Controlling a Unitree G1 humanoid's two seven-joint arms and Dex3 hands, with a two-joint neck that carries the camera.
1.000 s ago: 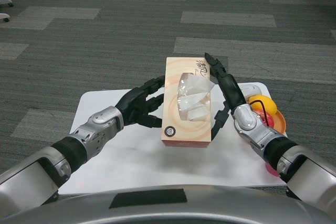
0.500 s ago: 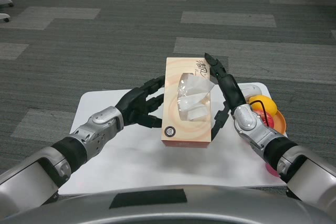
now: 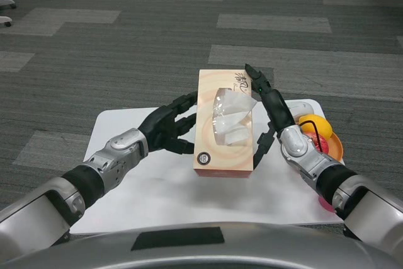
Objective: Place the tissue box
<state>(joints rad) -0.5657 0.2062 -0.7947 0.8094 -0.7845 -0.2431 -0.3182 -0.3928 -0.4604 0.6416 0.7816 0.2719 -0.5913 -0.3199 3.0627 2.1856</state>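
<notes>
Grey carpet [image 3: 126, 42] with lighter rectangular patches is seen behind a white table [image 3: 157, 187] in the head view. At the middle of the table a tissue box [image 3: 225, 124] is seen, tan with a wood-grain print, its long side running away from the camera and a white tissue [image 3: 232, 114] standing out of the slot on top. The box is gripped from both sides: the left robot hand [image 3: 169, 127] is pressed with spread fingers against the left wall, and the right robot hand [image 3: 269, 111] is laid along the right wall, its fingers stretched up past the far corner and its thumb hooked low at the near end. Whether the box rests on the table or is raised just above it cannot be told. Just beside the right forearm, an orange bowl [image 3: 337, 146] with a yellow fruit [image 3: 316, 125] in it is seen at the table's right edge.
</notes>
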